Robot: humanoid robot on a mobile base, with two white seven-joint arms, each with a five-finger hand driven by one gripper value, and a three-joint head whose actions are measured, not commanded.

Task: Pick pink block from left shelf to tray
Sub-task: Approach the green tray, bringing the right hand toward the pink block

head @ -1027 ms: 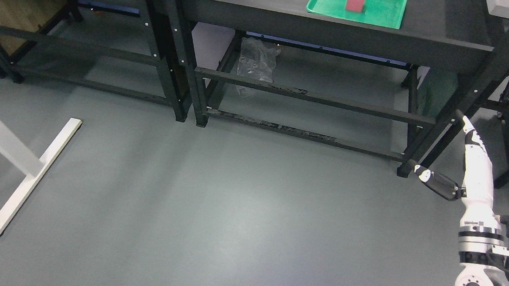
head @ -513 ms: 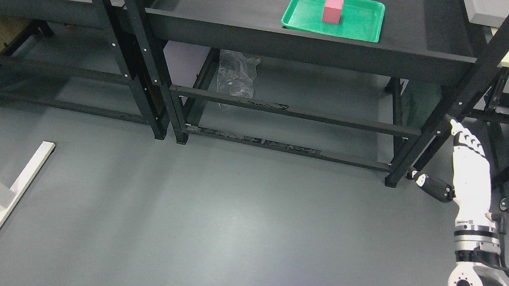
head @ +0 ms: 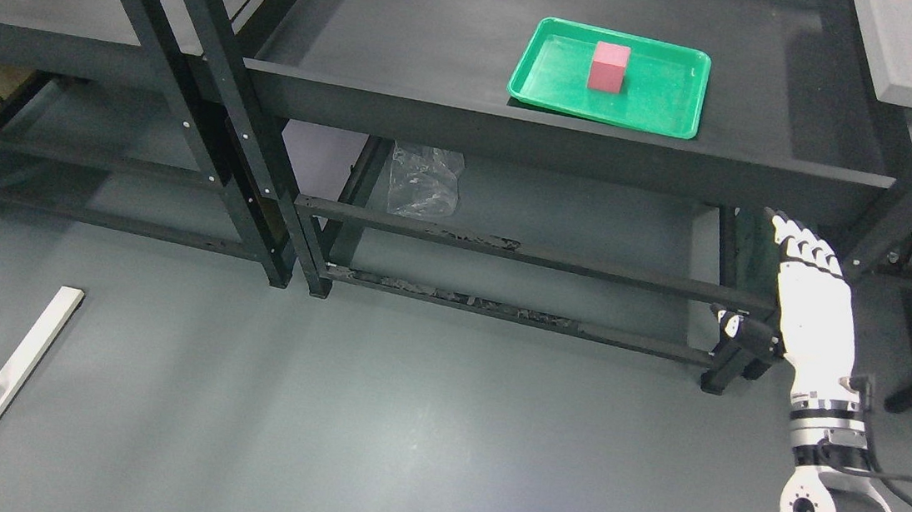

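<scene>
Sitting upright inside the green tray [head: 663, 100] at upper center, 1 pink block [head: 609, 67]; right hand [head: 809, 307] at lower right, fingers extended, empty.

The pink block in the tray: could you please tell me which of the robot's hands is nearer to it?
The right hand: open, below and right of the pink block in the green tray. The left hand is out of view.

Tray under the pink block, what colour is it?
Green: the tray on the dark shelf is plain bright green, seen clearly in the head view.
</scene>
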